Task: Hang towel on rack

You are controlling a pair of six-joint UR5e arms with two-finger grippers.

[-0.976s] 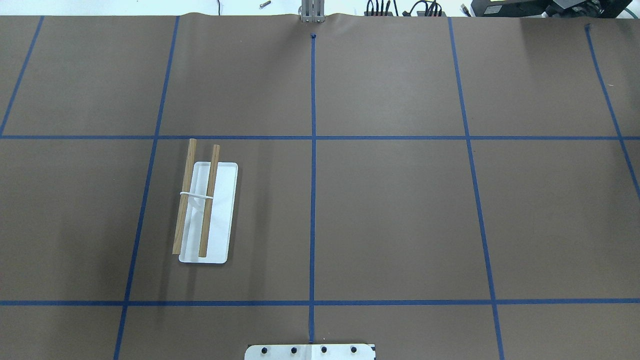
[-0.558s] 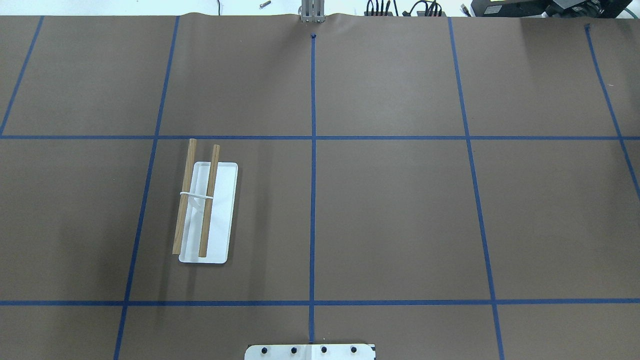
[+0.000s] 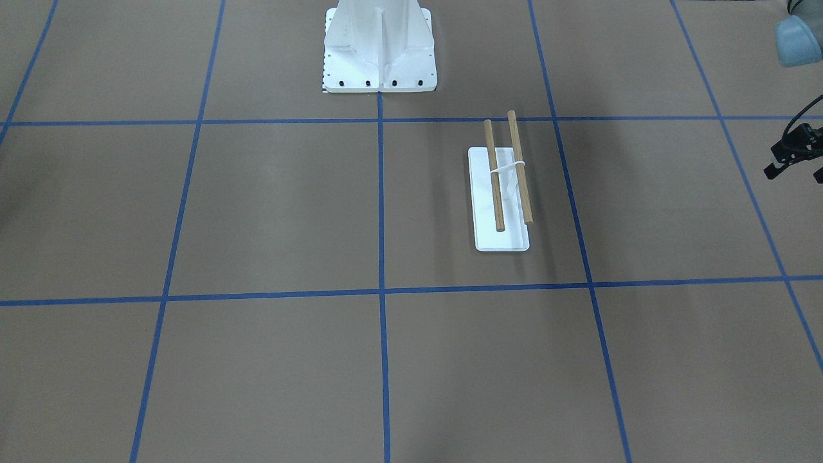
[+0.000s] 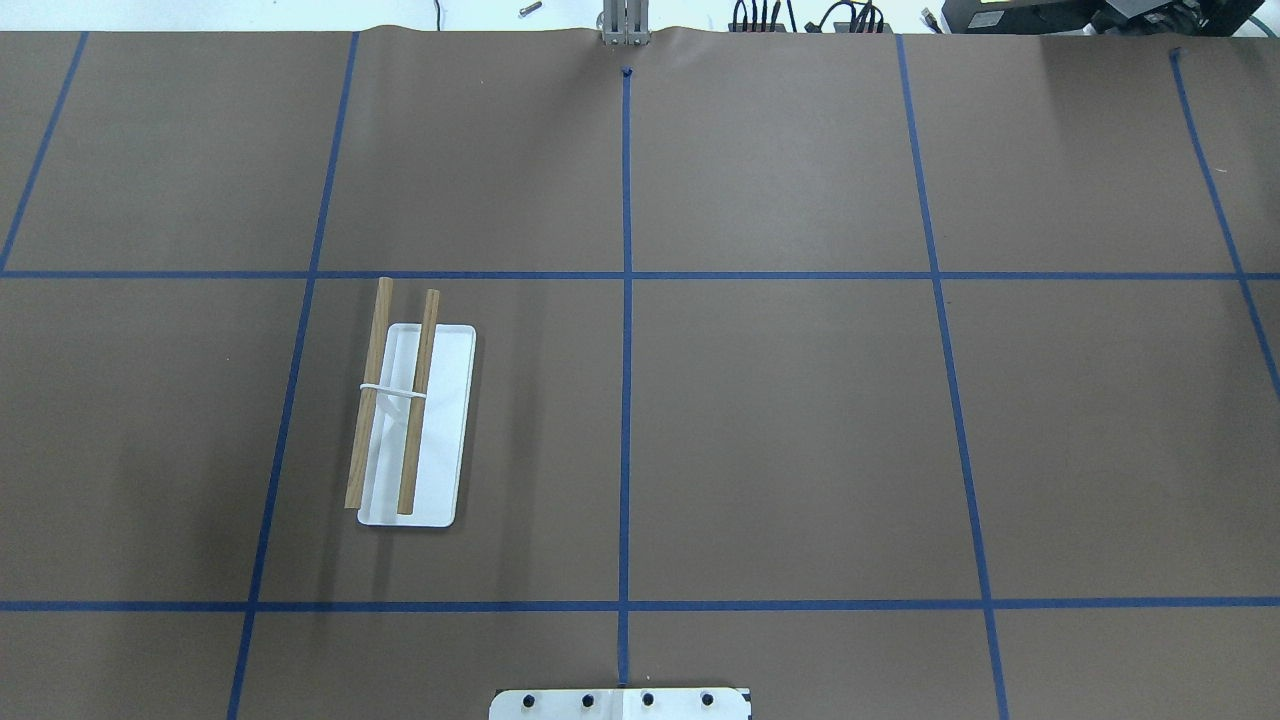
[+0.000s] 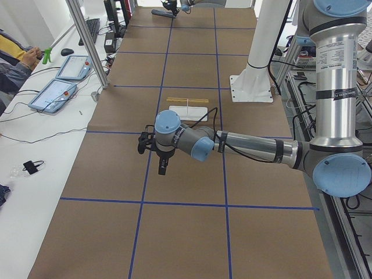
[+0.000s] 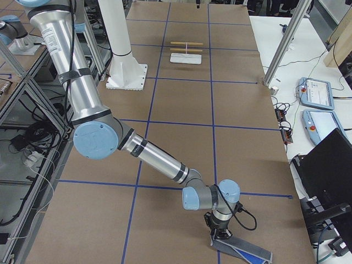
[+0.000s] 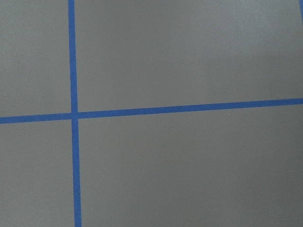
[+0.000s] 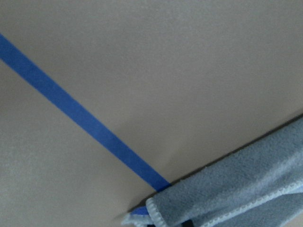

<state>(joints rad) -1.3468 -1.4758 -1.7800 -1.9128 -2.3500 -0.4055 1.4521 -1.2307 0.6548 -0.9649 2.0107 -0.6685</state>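
Nothing has shifted overhead since a second ago: rack (image 4: 440, 420) stands at 9 o'clock of the table (image 4: 800, 430) centre, with a flat glossy white base, two round bare wooden dowels (image 4: 418, 400) in parallel, and open brown paper all round. Towel (image 8: 236, 198), grey fleece with a pale hem, lies at the table's right end, at 5 o'clock in the right wrist view, with the right gripper (image 6: 220, 234) at its edge. Left gripper (image 5: 163, 165) hangs over bare paper; its fingers are spread, and the right gripper's are closing.
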